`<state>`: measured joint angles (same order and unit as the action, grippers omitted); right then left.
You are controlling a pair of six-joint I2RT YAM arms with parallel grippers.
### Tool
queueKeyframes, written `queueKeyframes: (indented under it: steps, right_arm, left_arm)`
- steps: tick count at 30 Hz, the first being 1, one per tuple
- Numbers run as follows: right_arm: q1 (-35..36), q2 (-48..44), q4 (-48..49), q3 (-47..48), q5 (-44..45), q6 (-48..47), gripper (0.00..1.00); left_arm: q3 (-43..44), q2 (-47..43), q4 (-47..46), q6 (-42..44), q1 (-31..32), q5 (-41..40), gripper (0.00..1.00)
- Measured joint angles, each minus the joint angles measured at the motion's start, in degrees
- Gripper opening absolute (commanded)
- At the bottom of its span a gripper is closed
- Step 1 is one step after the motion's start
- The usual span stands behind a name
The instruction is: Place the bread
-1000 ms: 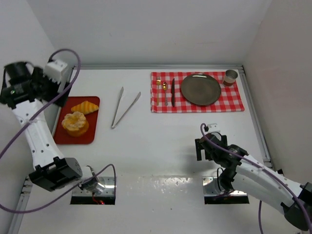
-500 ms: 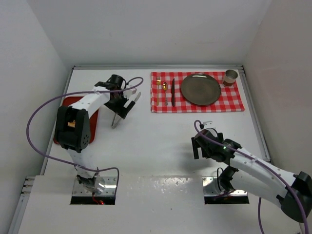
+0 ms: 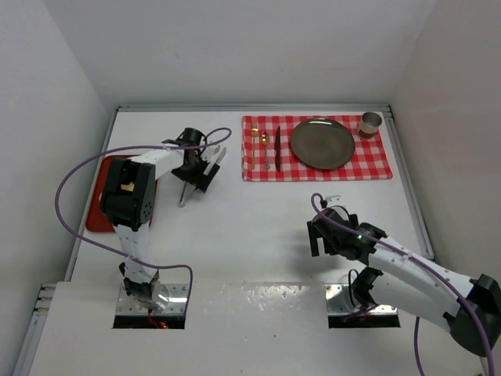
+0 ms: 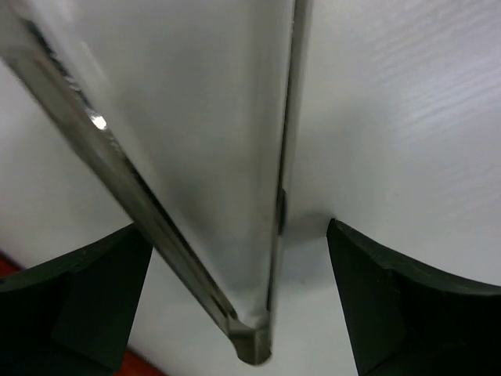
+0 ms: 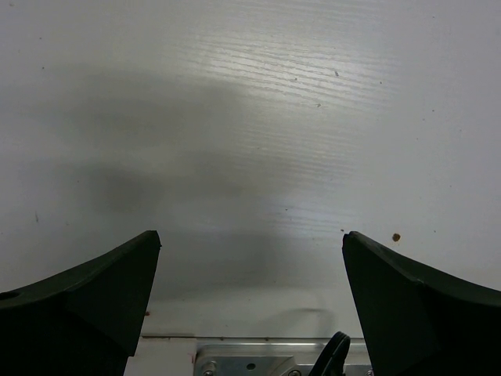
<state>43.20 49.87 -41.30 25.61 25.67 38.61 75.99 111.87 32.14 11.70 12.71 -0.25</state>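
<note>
— What changed?
— The left arm has swung from the wall to the tongs. Its gripper straddles their joined end, jaws wide, holding nothing.
— The bread?
— On the red tray, mostly hidden by that arm; an orange sliver shows. The right gripper gapes over the table.

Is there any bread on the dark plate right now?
No, in the top view the dark plate on the checkered cloth has nothing on it.
</note>
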Motion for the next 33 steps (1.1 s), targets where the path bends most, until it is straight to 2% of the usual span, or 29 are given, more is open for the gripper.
queueKeyframes:
  steps: [4, 5, 6, 9, 14, 19, 24, 29, 33]
  right_arm:
    - [-0.1, 0.3, -0.6, 0.0, 0.0, 0.0, 0.99]
    - [-0.1, 0.3, -0.8, 0.0, 0.0, 0.0, 0.99]
    - [-0.1, 0.3, -1.0, 0.0, 0.0, 0.0, 0.99]
    - [-0.1, 0.0, -1.4, 0.0, 0.1, 0.0, 0.99]
    - [-0.1, -2.0, -2.4, 0.0, 1.1, 0.0, 0.99]
    - [-0.1, -3.7, -3.1, 0.0, 2.0, 0.0, 0.99]
    - [-0.1, -4.8, -3.7, 0.0, 2.9, 0.0, 0.99]
    - [-0.1, -5.3, -3.8, 0.0, 2.9, 0.0, 0.99]
    - [-0.1, -6.0, -3.8, 0.0, 2.9, 0.0, 0.99]
  left_arm:
    - [0.1, 0.5, -2.3, -0.7, -0.1, -0.3, 0.77]
    - [0.2, 0.6, -2.8, -0.9, -0.1, -0.4, 0.66]
    - [0.2, 0.7, -3.2, -1.2, -0.1, -0.3, 0.61]
    - [0.4, 0.9, -3.5, -1.4, -0.1, -0.1, 0.49]
    - [4.5, 0.9, 1.4, -1.9, -1.2, 1.8, 0.48]
    - [17.6, 0.1, 11.3, -2.3, -4.5, 5.9, 0.48]
    - [28.5, -5.6, 18.9, -1.6, -6.5, 7.4, 0.48]
    - [32.9, -11.4, 24.3, -1.2, -8.5, 8.6, 0.49]
    - [31.6, -17.0, 27.7, -1.2, -15.9, 8.4, 0.49]
